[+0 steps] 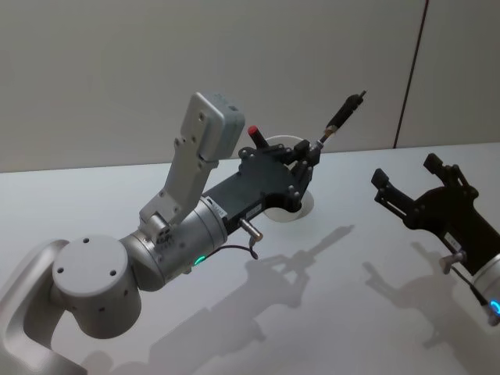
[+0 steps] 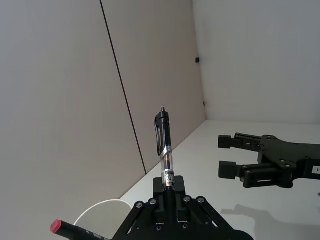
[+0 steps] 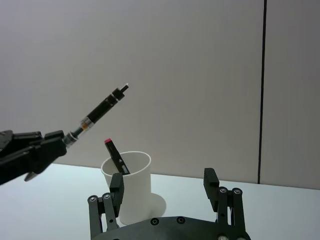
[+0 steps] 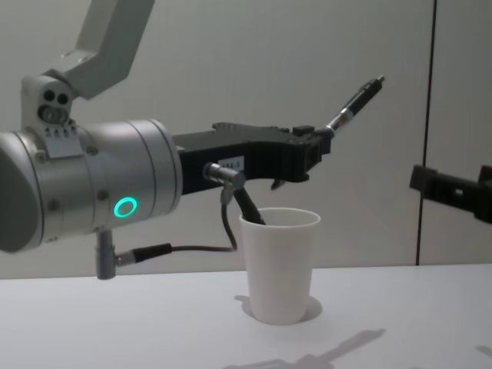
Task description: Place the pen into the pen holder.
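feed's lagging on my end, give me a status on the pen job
Left pincer shut on the pen, tilted above the pen holder. Right pincer open, off to the right and moving. Red-tipped marker leaning inside the pen holder.

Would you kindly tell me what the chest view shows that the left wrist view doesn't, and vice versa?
The chest view gives the pen holder whole from the side, upright on the table. The left wrist view gives the clip on the pen, a marker with its red tip, and the right claw open. Both have the left claw shut on the pen, tilted, above the holder.
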